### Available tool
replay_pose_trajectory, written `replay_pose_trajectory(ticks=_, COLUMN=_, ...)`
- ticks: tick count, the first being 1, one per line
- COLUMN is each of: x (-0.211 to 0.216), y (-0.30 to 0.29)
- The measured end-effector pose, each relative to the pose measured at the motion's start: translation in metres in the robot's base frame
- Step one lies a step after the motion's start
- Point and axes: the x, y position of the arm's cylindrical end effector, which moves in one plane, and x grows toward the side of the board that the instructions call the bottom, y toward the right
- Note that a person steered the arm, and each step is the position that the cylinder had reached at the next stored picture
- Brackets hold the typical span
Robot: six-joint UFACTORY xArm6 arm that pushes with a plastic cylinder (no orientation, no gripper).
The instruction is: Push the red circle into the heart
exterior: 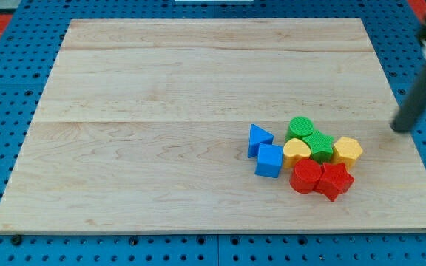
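Camera view: my tip [400, 128] sits well right of the red circle block [305, 177], which touches the yellow heart block [296, 152]; my end effector shows.

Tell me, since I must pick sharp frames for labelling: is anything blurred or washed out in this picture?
In the camera view, the rod is soft and smeared, my tip included; the blocks, such as the red circle and yellow heart, look crisp, the wooden board evenly lit, without glare.
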Motion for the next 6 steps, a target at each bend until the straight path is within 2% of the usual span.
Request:
replay_pose_trajectory(ticks=1, x=0.105, y=-0.022)
replay_pose_trajectory(ticks=3, x=0.097, y=-0.139)
replay_pose_trajectory(ticks=6, x=0.023, y=-0.144)
